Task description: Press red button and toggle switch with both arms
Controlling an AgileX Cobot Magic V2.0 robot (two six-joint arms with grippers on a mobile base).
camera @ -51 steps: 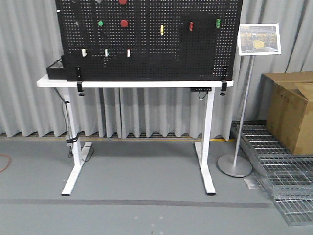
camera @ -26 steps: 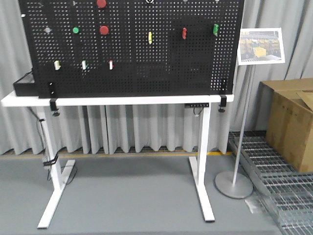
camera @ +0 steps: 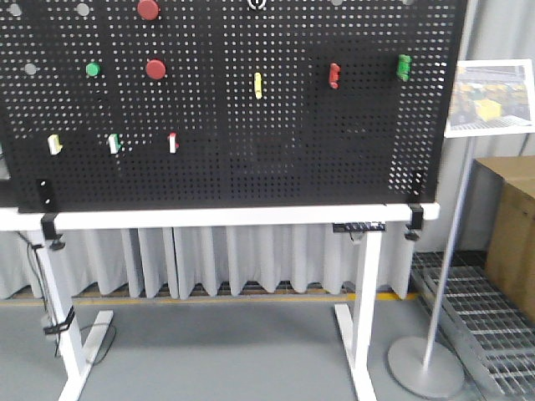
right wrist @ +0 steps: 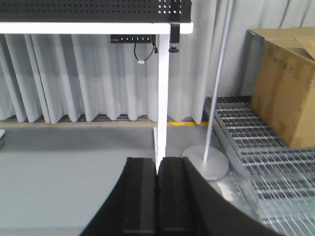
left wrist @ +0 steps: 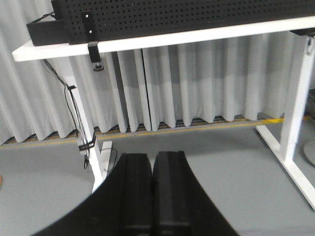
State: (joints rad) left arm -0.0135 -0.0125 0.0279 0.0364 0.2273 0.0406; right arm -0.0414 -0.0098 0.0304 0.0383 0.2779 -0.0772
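Two red buttons show on the black pegboard (camera: 334,159) in the front view, one at mid height (camera: 155,68) and one at the top edge (camera: 148,8). A small round part with a bright ring (camera: 257,3), cut off by the top edge, may be the toggle switch. Neither arm appears in the front view. My left gripper (left wrist: 153,156) is shut with nothing in it, low, pointing at the floor before the table. My right gripper (right wrist: 158,160) is also shut and holds nothing, facing the right table leg (right wrist: 163,98).
The board stands on a white table (camera: 251,216) and carries a green button (camera: 93,69), a yellow handle (camera: 258,84), a red handle (camera: 334,75), a green handle (camera: 404,67) and three small rocker switches (camera: 114,144). A sign stand (camera: 443,276), cardboard box (right wrist: 288,83) and metal grating (right wrist: 266,147) are at the right.
The front view has closed in on the pegboard, which now fills most of the upper frame. The board's switches look larger and the floor shows less.
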